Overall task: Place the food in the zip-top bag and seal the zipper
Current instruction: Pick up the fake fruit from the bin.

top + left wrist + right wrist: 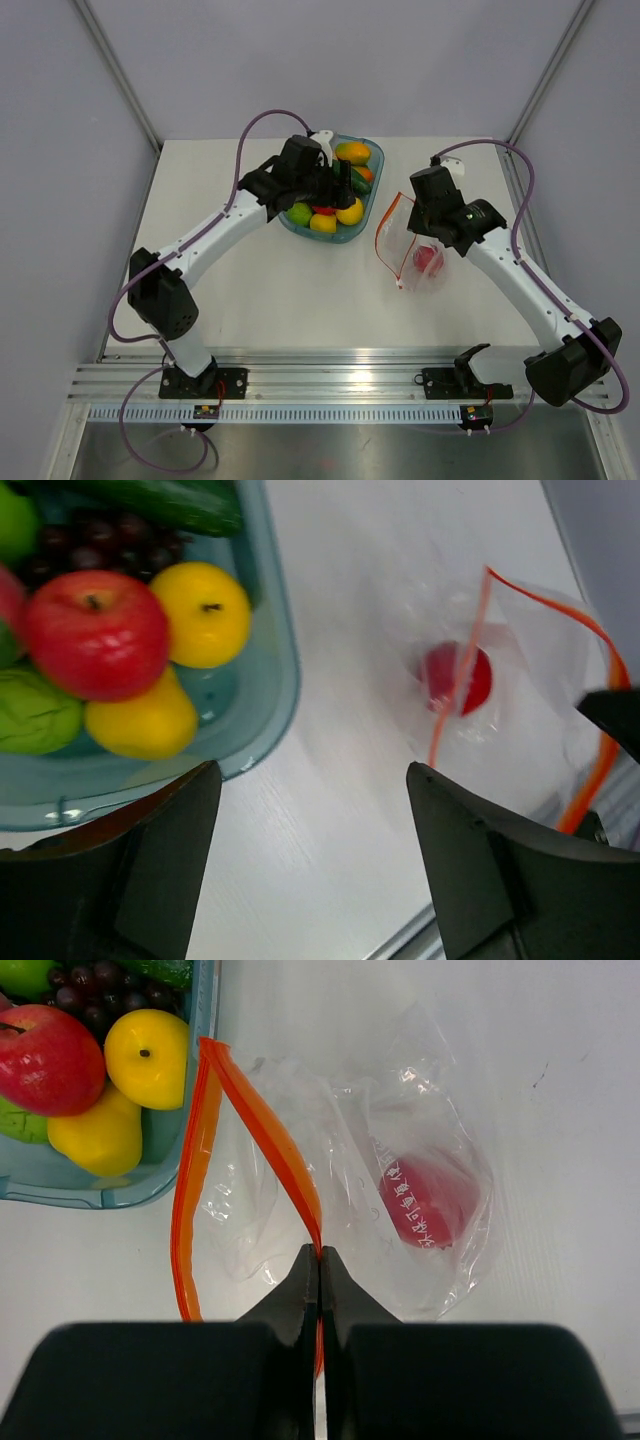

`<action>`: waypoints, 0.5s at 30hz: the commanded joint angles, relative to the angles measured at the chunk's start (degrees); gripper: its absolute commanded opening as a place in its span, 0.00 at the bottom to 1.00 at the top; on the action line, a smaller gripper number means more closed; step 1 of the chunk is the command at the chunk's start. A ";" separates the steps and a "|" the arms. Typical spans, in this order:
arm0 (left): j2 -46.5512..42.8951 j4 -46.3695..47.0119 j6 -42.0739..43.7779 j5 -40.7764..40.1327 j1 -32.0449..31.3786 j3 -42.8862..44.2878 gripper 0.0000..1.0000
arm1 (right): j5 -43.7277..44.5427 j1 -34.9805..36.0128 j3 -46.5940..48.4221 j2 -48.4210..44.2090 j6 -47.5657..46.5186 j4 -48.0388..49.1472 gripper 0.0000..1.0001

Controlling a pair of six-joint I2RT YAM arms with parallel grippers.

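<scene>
The bag [415, 250] lies on the table [250, 290] right of centre in the top view. Its mouth is turned toward the tray [340, 238] at upper centre, and one red fruit [425, 1200] sits deep inside it, at the right of the right wrist view. The zipper [265, 1130] gapes in a narrow V. The right gripper [318, 1255], jaws pressed together, pinches one side of that strip at the lower middle of its own view, while the other side lies slack at the left. That slackness is the main risk: the mouth is held at a single point, so a fruit brought in could catch the loose lip, push the film shut, or drag the thin bag across the table and out of the pinch. The left gripper [313, 770] hovers at the tray's right edge with jaws wide and nothing between them, the red apple [97, 633] and lemon [200, 613] at the upper left of its view. These fruits look glossy and round and lie packed together, so an off-centre grasp would likely squirt one aside or nudge its neighbours. The fruit inside the bag could also roll out if the mouth is tipped downward. Sealing looks premature while most of the food sits in the tray.
</scene>
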 commanded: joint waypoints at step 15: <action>12.76 0.23 -3.40 -23.43 3.89 5.69 0.90 | -0.94 -0.23 -0.54 -2.04 -0.86 1.69 0.00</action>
